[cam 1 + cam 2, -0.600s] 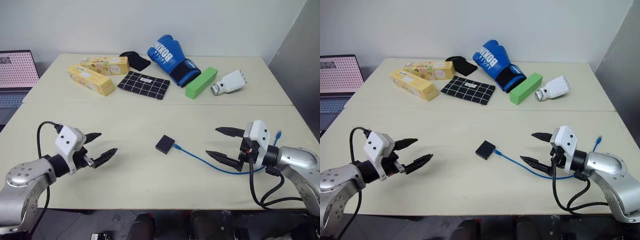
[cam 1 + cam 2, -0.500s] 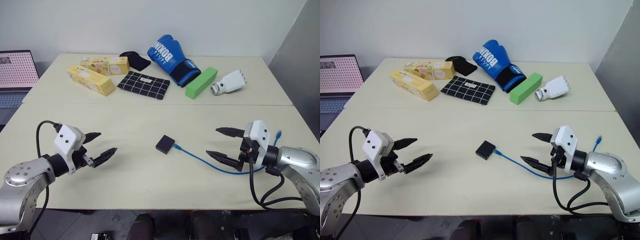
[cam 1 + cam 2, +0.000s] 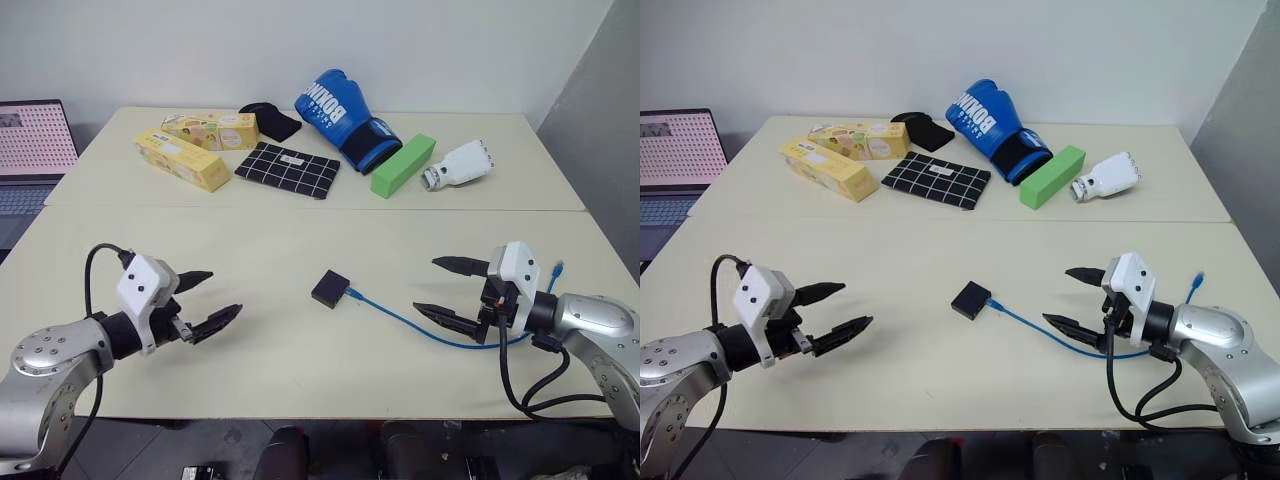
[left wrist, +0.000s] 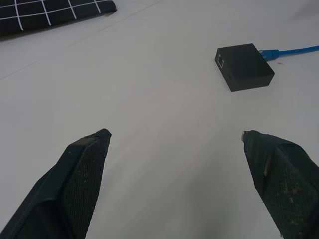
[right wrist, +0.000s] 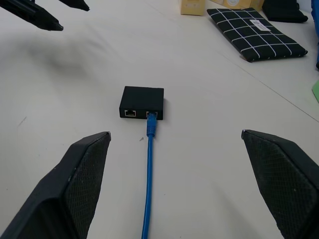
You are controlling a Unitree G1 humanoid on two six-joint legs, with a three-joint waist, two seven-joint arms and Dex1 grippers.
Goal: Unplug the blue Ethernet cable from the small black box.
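The small black box (image 3: 330, 288) lies flat near the middle of the front table. The blue Ethernet cable (image 3: 402, 318) is plugged into the box's right side port (image 5: 152, 114) and curves off to the right, under my right arm. Left of the box, my left gripper (image 3: 220, 293) hovers open and points at it with nothing between its fingers. On the other side my right gripper (image 3: 428, 285) is open above the cable, facing the box, also with nothing in it. In the left wrist view the box (image 4: 244, 67) lies ahead, beyond the fingertips.
Along the far side of the table lie a blue boxing glove (image 3: 342, 118), a green block (image 3: 402, 165), a white robot hand (image 3: 458, 165), a black grid cloth (image 3: 287, 170), a black pouch (image 3: 270, 120) and two yellow boxes (image 3: 182, 158). A laptop (image 3: 30, 150) stands at far left.
My left gripper has edged slightly toward the black box. The right gripper, box and cable have not moved.
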